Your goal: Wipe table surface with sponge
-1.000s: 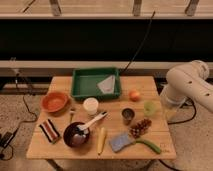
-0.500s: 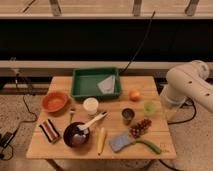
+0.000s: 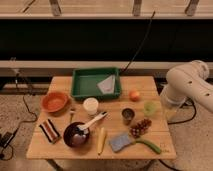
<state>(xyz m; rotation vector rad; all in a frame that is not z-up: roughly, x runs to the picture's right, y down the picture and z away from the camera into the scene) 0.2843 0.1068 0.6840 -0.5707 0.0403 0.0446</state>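
Sponge: the blue-grey sponge (image 3: 120, 142) lies flat near the front edge of the table, right of the middle.
Next to the sponge: a long green veggie (image 3: 148, 145) is on its right and looks like it touches it. A yellow stick-shaped thing (image 3: 102, 140) lies just to its left.
Table surface: the table surface (image 3: 60, 84) is light wood with many things on it.
Gripper: the gripper (image 3: 168, 104) is at the low end of the big white arm (image 3: 191, 84), by the right edge of the table, near the green cup (image 3: 150, 108). It is well apart from the sponge. I cannot tell how it is set.
Back of the table: a green tray (image 3: 95, 95) holds a pale folded cloth (image 3: 106, 84).
Left side: an orange bowl (image 3: 55, 101) sits there, and a dark block with red and white stripes (image 3: 49, 130) lies in front of it.
Middle: a white cup (image 3: 90, 106) stands above a dark bowl (image 3: 75, 136). A white-handled tool (image 3: 94, 121) leans in the bowl.
Right side: there is a round orange fruit (image 3: 134, 95), a small dark cup (image 3: 128, 116) and a bunch of dark grapes (image 3: 141, 127).
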